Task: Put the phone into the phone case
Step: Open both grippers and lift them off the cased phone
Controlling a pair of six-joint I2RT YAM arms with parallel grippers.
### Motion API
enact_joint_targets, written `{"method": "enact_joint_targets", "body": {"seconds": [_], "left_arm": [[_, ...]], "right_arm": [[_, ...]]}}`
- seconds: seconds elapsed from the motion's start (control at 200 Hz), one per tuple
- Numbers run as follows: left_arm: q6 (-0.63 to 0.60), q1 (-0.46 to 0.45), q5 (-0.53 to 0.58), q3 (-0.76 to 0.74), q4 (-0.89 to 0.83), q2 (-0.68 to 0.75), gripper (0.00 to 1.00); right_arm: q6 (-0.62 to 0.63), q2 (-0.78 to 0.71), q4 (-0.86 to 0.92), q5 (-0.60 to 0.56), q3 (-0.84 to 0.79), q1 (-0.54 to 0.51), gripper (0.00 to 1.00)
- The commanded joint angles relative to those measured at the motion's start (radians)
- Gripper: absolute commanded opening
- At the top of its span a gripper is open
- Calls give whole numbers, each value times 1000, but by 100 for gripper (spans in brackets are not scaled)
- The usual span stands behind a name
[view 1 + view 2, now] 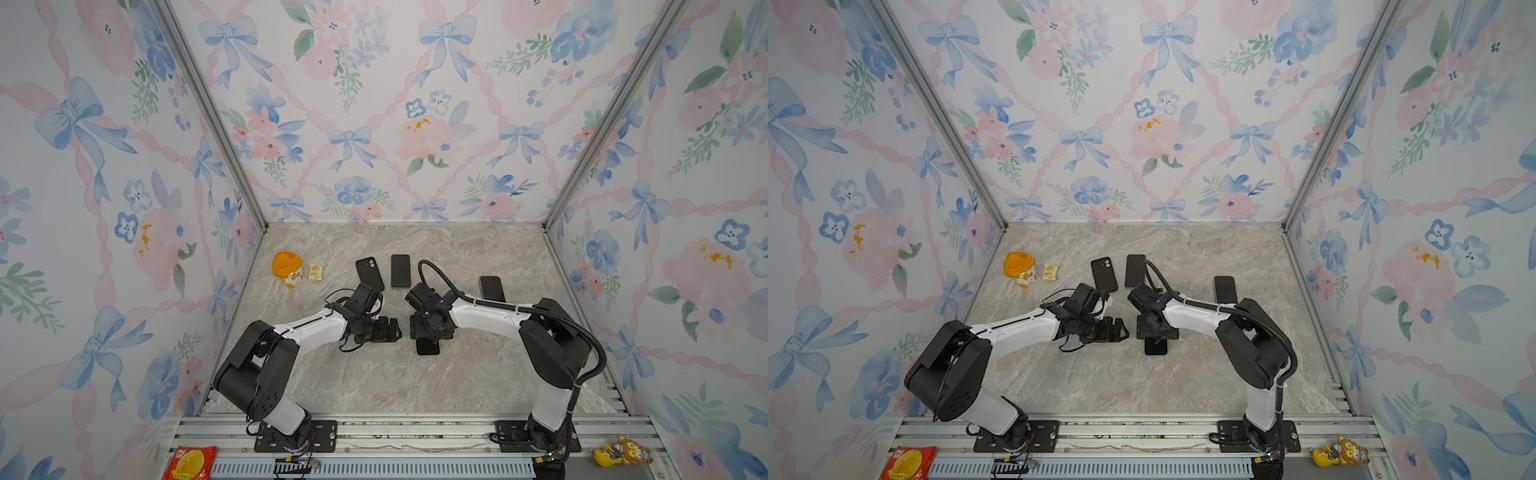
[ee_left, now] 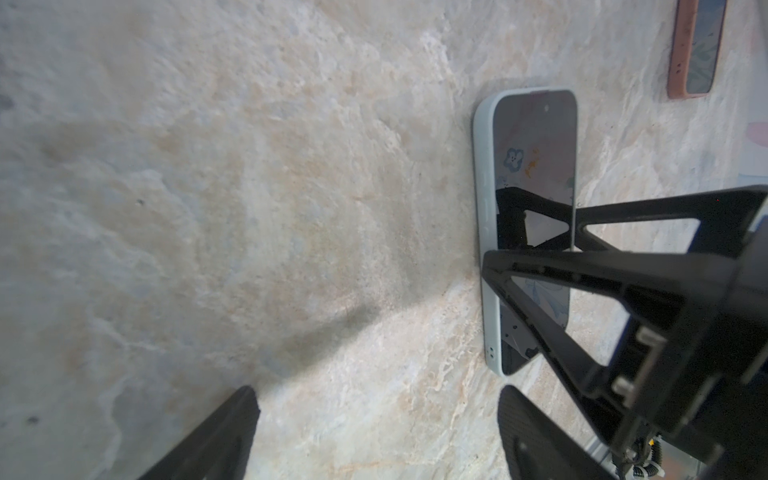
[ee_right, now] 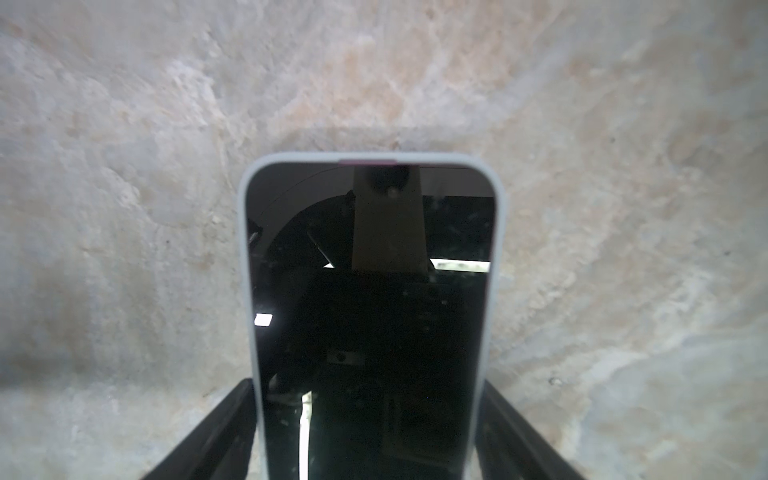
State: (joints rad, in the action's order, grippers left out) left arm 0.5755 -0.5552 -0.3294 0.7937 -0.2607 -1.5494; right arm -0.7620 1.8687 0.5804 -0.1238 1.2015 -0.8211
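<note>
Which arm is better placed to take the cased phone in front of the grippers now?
Right. The right gripper straddles the phone, a finger beside each long edge; contact is unclear. The left gripper stands open off to the side, over bare table.

No legible text; print on snack packet point(image 1: 190, 462) and orange cup point(image 1: 287, 269) too small.

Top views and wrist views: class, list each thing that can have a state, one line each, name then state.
pale-cased phone, flat, screen up, dark.
right hand, astride the pale-cased phone; grip unclear.
left hand, open, empty.
orange-cased phone, flat, screen up.
black phone, flat.
cup, upright, lid on.
</note>
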Motion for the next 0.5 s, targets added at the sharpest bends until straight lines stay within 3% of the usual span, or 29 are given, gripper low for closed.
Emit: {"method": "enact_joint_targets", "body": {"seconds": [0.0,0.315,0.495], "left_arm": [[-18,8,-11,-13,-16,0,91],[-13,12,-12,2,-17,4,90],[-8,14,-19,70,-15,-13,90]], "right_arm": [[5,33,42,-20,22,-8,77],[84,-24,73,-24,47,18,70],[193,-91,112,-43,43,143,67]]}}
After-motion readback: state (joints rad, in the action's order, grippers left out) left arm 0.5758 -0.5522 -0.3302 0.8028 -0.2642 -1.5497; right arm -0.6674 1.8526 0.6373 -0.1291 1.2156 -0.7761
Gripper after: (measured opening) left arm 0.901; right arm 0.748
